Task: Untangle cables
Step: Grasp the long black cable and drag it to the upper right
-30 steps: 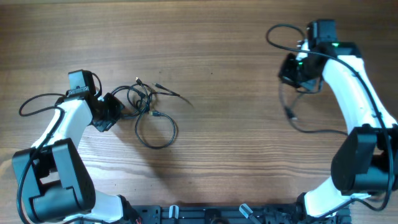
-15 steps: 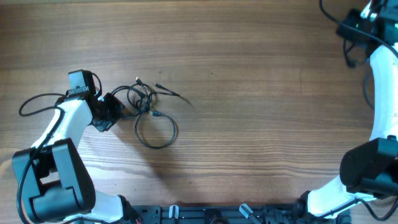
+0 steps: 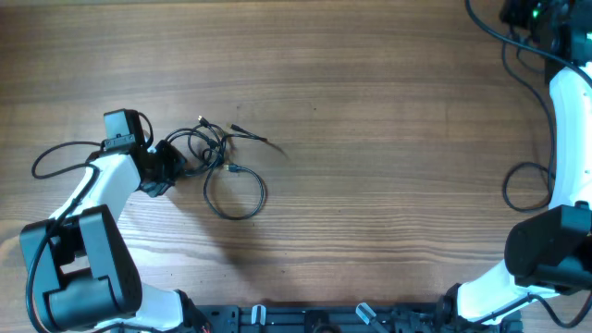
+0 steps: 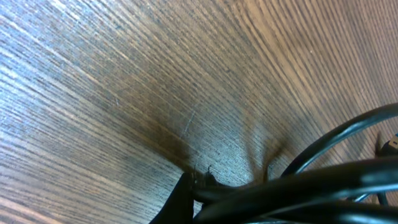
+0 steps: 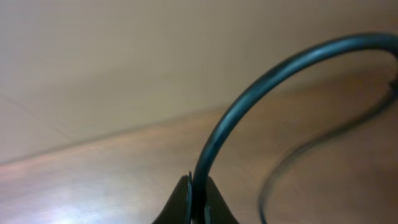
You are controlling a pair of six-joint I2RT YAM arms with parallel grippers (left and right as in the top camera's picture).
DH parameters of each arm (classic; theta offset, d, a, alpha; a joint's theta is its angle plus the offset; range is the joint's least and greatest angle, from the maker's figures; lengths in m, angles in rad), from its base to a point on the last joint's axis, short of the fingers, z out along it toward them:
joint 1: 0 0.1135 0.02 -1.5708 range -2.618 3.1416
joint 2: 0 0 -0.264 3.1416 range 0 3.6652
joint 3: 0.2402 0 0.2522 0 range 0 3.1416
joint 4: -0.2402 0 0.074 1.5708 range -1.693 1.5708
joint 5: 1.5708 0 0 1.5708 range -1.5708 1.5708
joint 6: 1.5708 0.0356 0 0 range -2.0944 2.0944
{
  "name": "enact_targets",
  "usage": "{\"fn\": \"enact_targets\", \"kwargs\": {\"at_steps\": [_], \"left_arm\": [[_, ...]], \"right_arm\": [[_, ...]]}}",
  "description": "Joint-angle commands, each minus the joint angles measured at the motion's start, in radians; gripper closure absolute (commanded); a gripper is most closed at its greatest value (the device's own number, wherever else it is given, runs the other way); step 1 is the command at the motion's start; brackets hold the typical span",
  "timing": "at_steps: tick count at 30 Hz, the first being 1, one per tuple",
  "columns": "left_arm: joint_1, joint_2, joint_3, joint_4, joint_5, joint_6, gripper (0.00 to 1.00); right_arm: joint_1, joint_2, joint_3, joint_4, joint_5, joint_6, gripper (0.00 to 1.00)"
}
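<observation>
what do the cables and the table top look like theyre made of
Cables: likely rubber or plastic sheathing, smooth black with a soft sheen; the left wrist view shows light glinting along them, and they bend into loose loops. Table: looks like wood or a wood-grain laminate, brown with low gloss; fine streaked grain runs across it, but the pictures cannot tell solid wood from veneer.

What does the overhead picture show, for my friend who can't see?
Thin black cables lie tangled on a wooden table, the left end effector at their left edge. The right end effector is in the far right corner, one cable dangling below it.
</observation>
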Motion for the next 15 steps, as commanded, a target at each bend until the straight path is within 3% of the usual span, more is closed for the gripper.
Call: {"fn": "enact_targets", "kwargs": {"at_steps": [1,2,3,4,11,15], "left_arm": [[-0.006,0.008,-0.023,0.006,-0.018,0.012,0.96],[-0.006,0.008,-0.023,0.006,-0.017,0.012,0.96],[-0.006,0.008,-0.023,0.006,-0.017,0.012,0.96],[-0.006,0.008,-0.023,0.006,-0.017,0.012,0.96],[-0.006,0.008,-0.023,0.005,-0.017,0.012,0.94],[-0.006,0.008,-0.023,0.005,-0.016,0.012,0.93]], "right_arm": [[0.003,0.031,0.016,-0.085,0.197,-0.017,0.66],[0.003,0.036,0.013,-0.104,0.204,-0.017,0.56],[0.003,0.041,0.005,-0.114,0.204,-0.016,0.23],[0.002,0.047,-0.007,-0.123,0.204,-0.017,0.04],[-0.013,0.059,-0.014,-0.331,0.319,0.098,0.0],[-0.041,0.059,-0.016,-0.627,0.319,0.232,0.0]]}}
